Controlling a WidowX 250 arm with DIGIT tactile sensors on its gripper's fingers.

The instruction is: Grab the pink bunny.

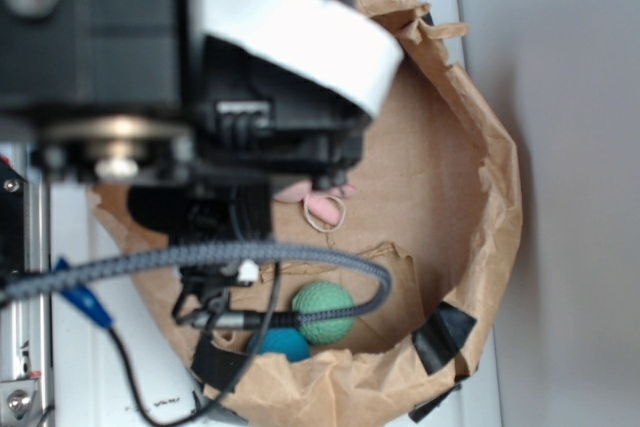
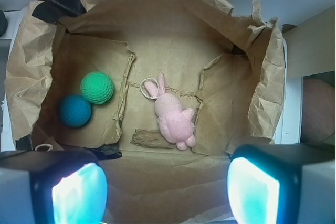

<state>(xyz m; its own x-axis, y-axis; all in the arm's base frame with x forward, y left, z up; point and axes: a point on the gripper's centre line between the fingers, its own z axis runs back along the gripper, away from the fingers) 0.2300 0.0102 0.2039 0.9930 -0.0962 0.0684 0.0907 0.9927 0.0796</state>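
The pink bunny (image 2: pixel 174 116) lies on the floor of a brown paper bag (image 2: pixel 157 35), ears pointing up-left beside its cream loop (image 2: pixel 147 87). In the exterior view only its ears (image 1: pixel 305 190) and loop (image 1: pixel 325 211) show under the arm. My gripper (image 2: pixel 167 192) hangs above the bag's near wall, open wide, its two glowing pads (image 2: pixel 79 193) far apart with nothing between them. The bunny sits ahead of the gap, clear of both fingers.
A green knitted ball (image 2: pixel 97 87) and a blue one (image 2: pixel 74 110) rest in the bag's left part, behind a paper fold. Black tape (image 2: pixel 58 3) patches the crumpled walls. A small wood-like scrap (image 2: pixel 149 139) lies by the bunny's feet.
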